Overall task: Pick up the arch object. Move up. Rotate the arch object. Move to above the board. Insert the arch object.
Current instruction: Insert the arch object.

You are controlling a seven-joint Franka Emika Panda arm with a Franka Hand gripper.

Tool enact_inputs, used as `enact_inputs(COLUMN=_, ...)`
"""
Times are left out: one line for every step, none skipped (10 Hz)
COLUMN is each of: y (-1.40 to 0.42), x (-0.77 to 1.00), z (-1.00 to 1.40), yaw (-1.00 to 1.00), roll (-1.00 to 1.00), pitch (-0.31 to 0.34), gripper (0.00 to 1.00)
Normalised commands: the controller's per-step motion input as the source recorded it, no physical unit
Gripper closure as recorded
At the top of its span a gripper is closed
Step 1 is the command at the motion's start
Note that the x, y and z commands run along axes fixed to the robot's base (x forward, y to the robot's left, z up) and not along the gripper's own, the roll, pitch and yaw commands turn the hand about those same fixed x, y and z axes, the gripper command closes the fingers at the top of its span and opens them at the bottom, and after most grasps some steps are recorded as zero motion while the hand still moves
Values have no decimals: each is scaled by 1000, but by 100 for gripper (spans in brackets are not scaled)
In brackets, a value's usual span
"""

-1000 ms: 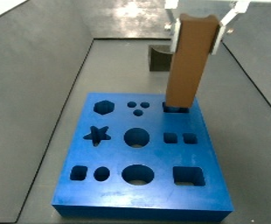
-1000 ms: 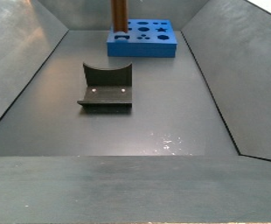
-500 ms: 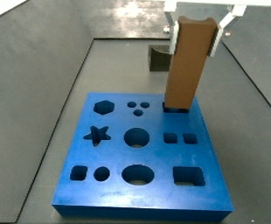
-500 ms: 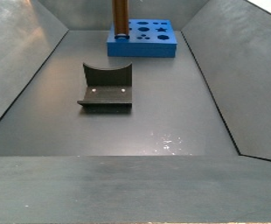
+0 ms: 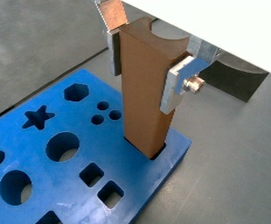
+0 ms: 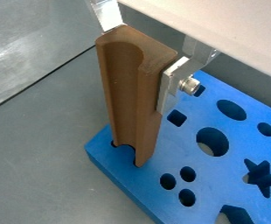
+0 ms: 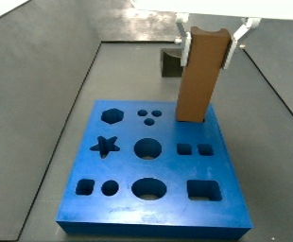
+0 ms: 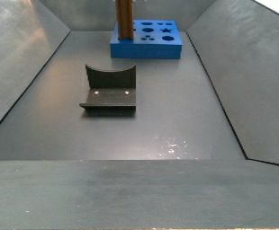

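The tan-brown arch object (image 7: 199,76) stands upright with its lower end in the notched cut-out at the far edge of the blue board (image 7: 124,168). My gripper (image 7: 216,28) is shut on the block's upper end, a silver finger (image 5: 177,83) pressed to each side. Both wrist views show the arch object (image 5: 148,96) (image 6: 128,96) entering the board (image 5: 138,175) (image 6: 225,171), its curved notch uppermost. In a side view the arch object (image 8: 125,22) rises from the board (image 8: 154,47) at the far end of the bin; the gripper (image 5: 144,61) (image 6: 138,52) is out of that frame.
The dark fixture (image 8: 110,88) stands on the grey floor mid-bin, also seen behind the board (image 7: 172,61). Sloping grey walls enclose the bin on both sides. The board's other cut-outs, among them a star (image 7: 105,146) and a hexagon (image 7: 112,115), hold nothing.
The gripper has lowered with the arch object, whose top now sits lower and whose bottom end has sunk into the board's cut-out. Nothing else has moved.
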Motion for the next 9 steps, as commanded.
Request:
enact_inputs(y=0, x=154, z=-226, yaw=0, roll=0, pitch=0, gripper=100)
enact_inputs(y=0, x=163, z=-214, yaw=0, roll=0, pitch=0, gripper=100)
enact_inputs(y=0, x=120, z=-277, yaw=0, roll=17, pitch=0, gripper=100)
enact_inputs(y=0, x=26, z=-337, yaw=0, roll=59, pitch=0, gripper=100)
enact_inputs(y=0, x=0, z=-403, yaw=0, roll=109, pitch=0, gripper=100)
enact_inputs(y=0, x=0, z=-474, yaw=0, roll=147, pitch=0, gripper=100)
enact_inputs(y=0, x=0, z=-503, yaw=0, roll=164, pitch=0, gripper=100)
enact_inputs(y=0, x=-77, z=-471, yaw=0, roll=150, pitch=0, gripper=100)
enact_inputs(y=0, x=-111, z=0, yaw=0, roll=0, pitch=-114, gripper=100)
